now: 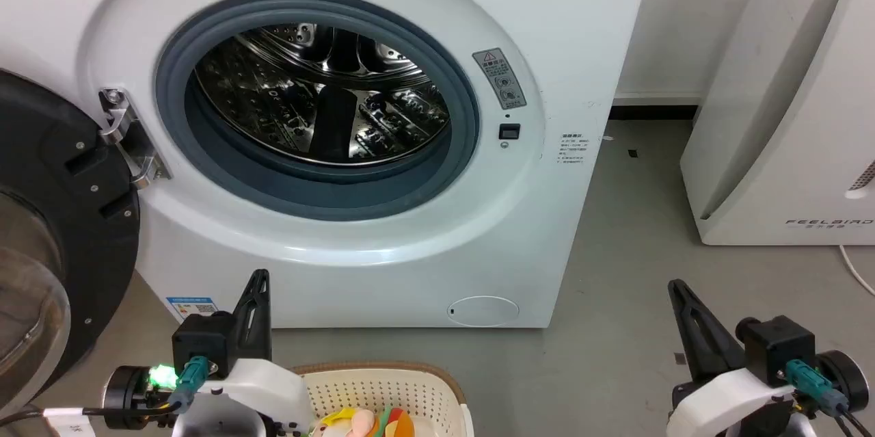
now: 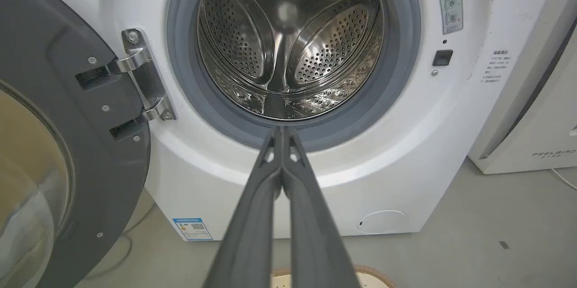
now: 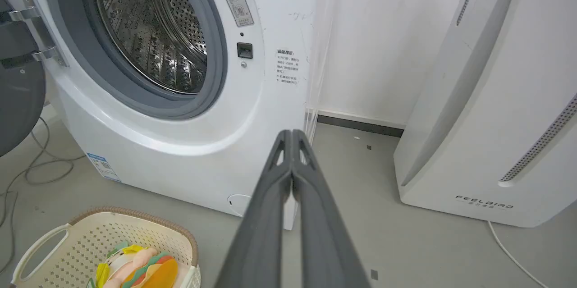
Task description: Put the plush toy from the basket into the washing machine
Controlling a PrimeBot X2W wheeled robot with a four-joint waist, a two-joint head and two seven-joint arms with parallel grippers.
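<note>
Head view: washing machine (image 1: 383, 245) with door (image 1: 55, 204) swung open to the left, drum (image 1: 321, 102) exposed. The plush toy (image 1: 366, 423) lies inside the basket (image 1: 383, 386), which sits on the floor (image 1: 615, 355) near the washer's front. The left gripper (image 1: 258, 280) and right gripper (image 1: 677, 286) flank the basket, each with fingers pressed together, gripping nothing, tips toward the machine.

White forearms (image 1: 266, 382), black wrist blocks (image 1: 202, 341), teal plugs (image 1: 193, 370), green light (image 1: 163, 375); 2 dark fingers (image 2: 252, 234) each.

FEELBIRD on white appliance (image 3: 496, 98); warning triangle on washer (image 1: 410, 252) grey sticker (image 1: 501, 78); other labels too small to read.
</note>
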